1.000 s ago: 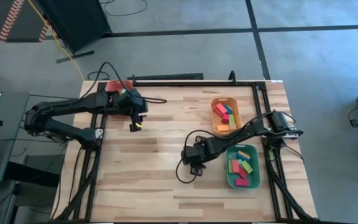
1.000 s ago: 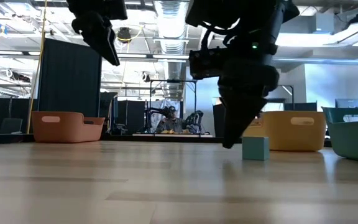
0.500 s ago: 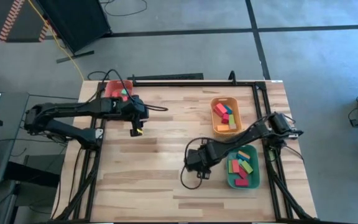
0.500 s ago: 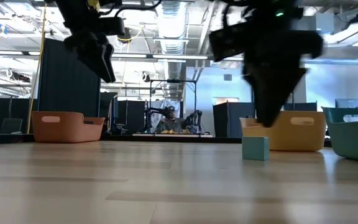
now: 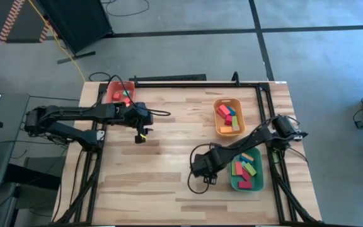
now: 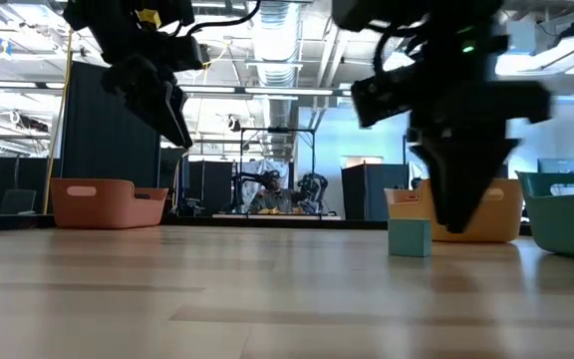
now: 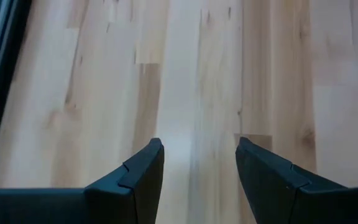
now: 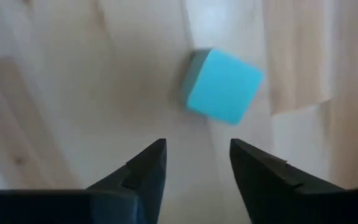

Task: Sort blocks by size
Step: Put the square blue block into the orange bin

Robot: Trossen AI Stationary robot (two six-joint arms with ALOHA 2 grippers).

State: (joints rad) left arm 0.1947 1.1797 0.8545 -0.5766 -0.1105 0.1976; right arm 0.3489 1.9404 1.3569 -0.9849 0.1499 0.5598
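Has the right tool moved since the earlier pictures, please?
Yes. The right tool has shifted toward the green tray and nearer the table's front edge.

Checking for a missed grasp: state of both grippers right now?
Left gripper: jaws open, empty, over bare table.
Right gripper: jaws open, holding nothing; the teal cube lies on the table just ahead of it.

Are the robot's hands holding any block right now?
No. The left gripper is open over bare table. The right gripper is open above the teal cube, not touching it.
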